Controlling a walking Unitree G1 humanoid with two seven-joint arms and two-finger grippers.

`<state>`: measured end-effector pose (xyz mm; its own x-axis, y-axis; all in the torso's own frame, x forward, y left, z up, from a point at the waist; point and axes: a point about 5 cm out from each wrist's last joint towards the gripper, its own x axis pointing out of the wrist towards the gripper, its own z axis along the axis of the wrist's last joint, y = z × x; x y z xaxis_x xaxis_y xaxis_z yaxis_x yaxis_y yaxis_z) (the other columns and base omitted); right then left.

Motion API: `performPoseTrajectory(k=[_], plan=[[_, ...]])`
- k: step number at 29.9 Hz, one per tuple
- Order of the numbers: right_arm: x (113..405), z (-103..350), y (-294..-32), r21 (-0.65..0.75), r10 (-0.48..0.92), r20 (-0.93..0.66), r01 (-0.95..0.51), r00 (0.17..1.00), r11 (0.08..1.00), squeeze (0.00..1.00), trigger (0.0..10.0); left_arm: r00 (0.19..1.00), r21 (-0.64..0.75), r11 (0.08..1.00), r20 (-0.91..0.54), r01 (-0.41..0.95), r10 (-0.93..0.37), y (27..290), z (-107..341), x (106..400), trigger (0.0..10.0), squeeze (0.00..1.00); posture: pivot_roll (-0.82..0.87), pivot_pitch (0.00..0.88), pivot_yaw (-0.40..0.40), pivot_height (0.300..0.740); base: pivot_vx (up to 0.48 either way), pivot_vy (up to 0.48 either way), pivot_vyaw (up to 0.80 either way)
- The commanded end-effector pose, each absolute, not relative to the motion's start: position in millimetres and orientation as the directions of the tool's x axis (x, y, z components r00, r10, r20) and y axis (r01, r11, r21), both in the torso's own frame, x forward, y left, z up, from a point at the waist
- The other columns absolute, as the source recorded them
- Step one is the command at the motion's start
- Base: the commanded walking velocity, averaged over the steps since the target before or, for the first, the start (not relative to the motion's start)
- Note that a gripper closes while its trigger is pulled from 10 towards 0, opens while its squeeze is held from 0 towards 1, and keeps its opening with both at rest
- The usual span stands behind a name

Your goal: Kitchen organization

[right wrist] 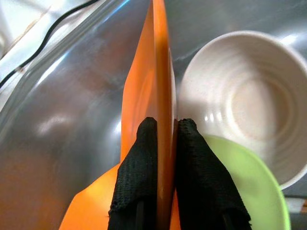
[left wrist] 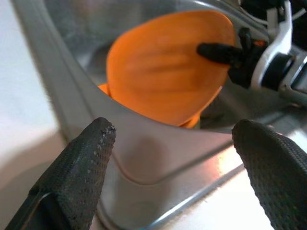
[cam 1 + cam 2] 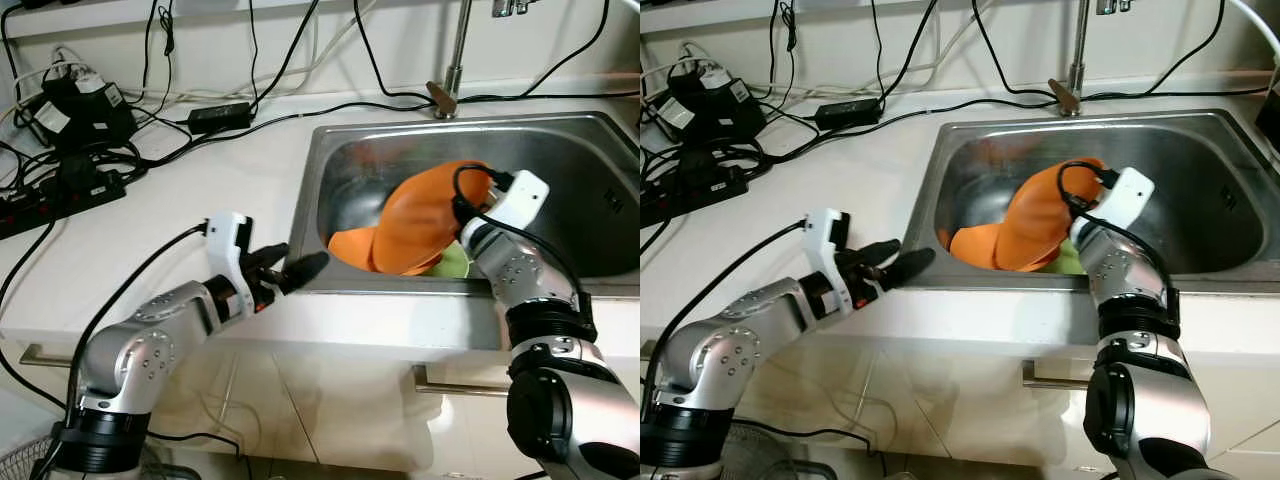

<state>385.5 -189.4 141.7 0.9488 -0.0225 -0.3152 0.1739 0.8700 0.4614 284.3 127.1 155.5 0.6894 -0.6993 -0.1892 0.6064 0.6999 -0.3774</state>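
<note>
Right hand pinches the orange plate by its thin rim, likely stiff, light, slippery; left hand open beside sink.

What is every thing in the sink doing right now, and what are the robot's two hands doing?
Orange plate: tilted on edge, lifted, pinched by right gripper.
Second orange plate: lying in the sink.
Green plate: lying flat in the sink.
White bowl: upright, empty.
Sink: no water seen.
Right gripper: shut on the orange plate.
Left gripper: open, at the sink's front edge.
</note>
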Motion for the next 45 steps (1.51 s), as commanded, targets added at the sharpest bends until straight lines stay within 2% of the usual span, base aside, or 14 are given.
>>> performPoseTrajectory(k=[1, 2, 4, 5, 6, 7, 13, 14, 29, 34, 45], plan=[[378.3, 117.2, -175.7, 0.454, 0.04, -0.407, 0.165, 0.912, 0.875, 0.0, 6.2, 0.683, -0.319, 0.71, -0.211, 0.627, -0.699, 130.3, 157.6, 282.9, 10.0, 1.0, 0.02, 0.013, 0.156, 0.74, 0.0, 0.0, 0.0], [377.8, 115.7, -174.0, 0.454, 0.048, -0.412, 0.159, 0.91, 0.876, 0.0, 6.2, 0.68, -0.309, 0.71, -0.216, 0.633, -0.7, 130.0, 157.3, 282.7, 10.0, 1.0, 0.02, 0.013, 0.156, 0.74, 0.0, 0.0, 0.0], [377.0, 113.4, -171.7, 0.455, 0.06, -0.418, 0.152, 0.907, 0.877, 0.0, 8.2, 0.675, -0.302, 0.708, -0.221, 0.639, -0.704, 129.4, 156.9, 282.0, 10.0, 1.0, 0.02, 0.012, 0.158, 0.74, 0.0, 0.0, 0.0], [376.6, 112.4, -170.9, 0.455, 0.066, -0.421, 0.148, 0.904, 0.878, 0.0, 8.8, 0.674, -0.304, 0.707, -0.221, 0.639, -0.705, 129.3, 156.7, 281.7, 10.0, 1.0, 0.02, 0.011, 0.159, 0.74, 0.0, 0.0, 0.0], [376.4, 111.7, -170.4, 0.455, 0.07, -0.424, 0.145, 0.903, 0.879, 0.0, 8.8, 0.673, -0.304, 0.706, -0.222, 0.639, -0.705, 129.3, 156.5, 281.5, 10.0, 1.0, 0.02, 0.011, 0.159, 0.74, 0.0, 0.0, 0.0], [376.0, 110.7, -169.8, 0.451, 0.074, -0.426, 0.141, 0.902, 0.881, 0.0, 10.0, 0.673, -0.298, 0.708, -0.226, 0.641, -0.704, 129.6, 156.1, 281.5, 10.0, 1.0, 0.02, 0.011, 0.16, 0.74, 0.0, 0.0, 0.0], [373.2, 103.7, -164.5, 0.443, 0.126, -0.452, 0.099, 0.883, 0.891, 0.0, 10.0, 0.664, -0.271, 0.707, -0.242, 0.653, -0.707, 130.2, 154.5, 281.1, 10.0, 1.0, 0.02, 0.01, 0.161, 0.74, 0.0, 0.0, 0.0], [372.3, 102.0, -163.7, 0.441, 0.129, -0.458, 0.098, 0.88, 0.892, 1.0, 10.0, 0.669, -0.264, 0.711, -0.244, 0.651, -0.703, 130.8, 154.2, 281.8, 10.0, 1.0, 0.02, 0.01, 0.162, 0.74, 0.0, 0.0, 0.0], [370.2, 97.5, -165.6, 0.422, 0.125, -0.471, 0.098, 0.873, 0.901, 1.0, 10.0, 0.682, -0.25, 0.723, -0.243, 0.644, -0.69, 133.7, 154.7, 284.9, 10.0, 1.0, 0.02, 0.012, 0.167, 0.74, 0.0, 0.0, 0.0], [369.5, 96.3, -181.2, 0.341, 0.019, -0.482, 0.167, 0.876, 0.925, 1.0, 10.0, 0.683, -0.248, 0.726, -0.246, 0.641, -0.687, 133.5, 153.1, 284.3, 10.0, 1.0, 0.02, 0.013, 0.163, 0.74, 0.0, 0.0, 0.0], [372.3, 105.1, -204.9, 0.268, -0.138, -0.439, 0.277, 0.888, 0.923, 1.0, 10.0, 0.691, -0.252, 0.732, -0.243, 0.633, -0.681, 134.3, 152.0, 284.4, 10.0, 1.0, 0.02, 0.014, 0.154, 0.74, 0.0, 0.0, 0.0]])
